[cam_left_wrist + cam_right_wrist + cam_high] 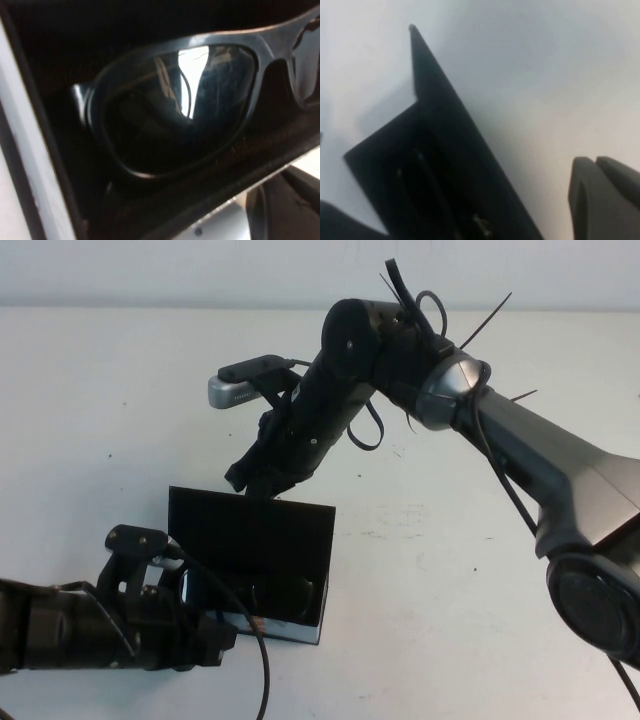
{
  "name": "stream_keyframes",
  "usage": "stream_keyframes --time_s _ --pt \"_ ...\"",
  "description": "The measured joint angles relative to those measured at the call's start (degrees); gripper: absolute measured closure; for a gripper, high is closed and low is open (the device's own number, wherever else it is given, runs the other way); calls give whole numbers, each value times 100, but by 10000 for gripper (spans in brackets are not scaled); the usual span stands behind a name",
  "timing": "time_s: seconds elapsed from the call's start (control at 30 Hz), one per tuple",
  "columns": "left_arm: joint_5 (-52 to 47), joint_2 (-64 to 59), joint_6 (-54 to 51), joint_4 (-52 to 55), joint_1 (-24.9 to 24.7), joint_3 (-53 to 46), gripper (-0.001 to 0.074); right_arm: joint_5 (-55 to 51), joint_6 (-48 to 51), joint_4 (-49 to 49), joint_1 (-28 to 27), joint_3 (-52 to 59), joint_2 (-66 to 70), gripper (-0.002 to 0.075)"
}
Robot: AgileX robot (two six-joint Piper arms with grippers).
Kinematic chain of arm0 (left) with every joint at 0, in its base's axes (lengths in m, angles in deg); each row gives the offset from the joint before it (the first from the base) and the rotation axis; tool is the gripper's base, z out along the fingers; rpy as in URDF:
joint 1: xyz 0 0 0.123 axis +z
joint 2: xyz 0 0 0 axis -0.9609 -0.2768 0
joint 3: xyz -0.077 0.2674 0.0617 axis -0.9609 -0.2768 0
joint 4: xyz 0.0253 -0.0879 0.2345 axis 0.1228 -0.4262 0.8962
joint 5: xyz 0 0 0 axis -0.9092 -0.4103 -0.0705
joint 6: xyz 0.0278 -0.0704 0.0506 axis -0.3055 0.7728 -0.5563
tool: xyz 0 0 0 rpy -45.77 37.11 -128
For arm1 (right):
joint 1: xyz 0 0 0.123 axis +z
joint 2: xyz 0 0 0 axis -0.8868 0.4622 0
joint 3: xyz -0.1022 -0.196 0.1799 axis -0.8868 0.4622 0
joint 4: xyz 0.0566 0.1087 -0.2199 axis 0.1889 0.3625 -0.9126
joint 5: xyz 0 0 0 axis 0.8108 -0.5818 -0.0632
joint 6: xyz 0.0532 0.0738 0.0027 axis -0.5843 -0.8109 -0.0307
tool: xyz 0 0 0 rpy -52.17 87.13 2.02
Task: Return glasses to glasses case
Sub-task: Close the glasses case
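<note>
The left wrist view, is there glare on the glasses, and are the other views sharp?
Left wrist view: a bright window-like reflection sits on the lens of the glasses in the dark case. Right wrist view: soft and blurred, the right hand shut beside the case. High view: evenly lit and clear, left hand at the case's front.

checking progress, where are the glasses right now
The glasses lie inside the open glasses case, left of the table's centre in the high view, beside the left gripper.
</note>
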Motion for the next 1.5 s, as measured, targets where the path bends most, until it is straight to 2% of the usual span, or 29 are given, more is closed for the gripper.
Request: stream_keyframes --time_s 0.3,0.57,0.87,1.2,1.5 --pt "0 0 -12 0 0 0 735 -102 -151 90 192 111 -371 737" --pt "0 0 -21 0 0 0 735 -102 -277 112 547 1225 -832 737" --pt "11 111 -42 7 0 0 735 -80 -297 160 582 2025 -865 737" --pt "34 889 848 872 0 0 735 -45 -297 136 582 2097 -1032 737" --pt "188 2632 989 683 0 0 735 -77 -788 -372 582 2110 -1928 737"
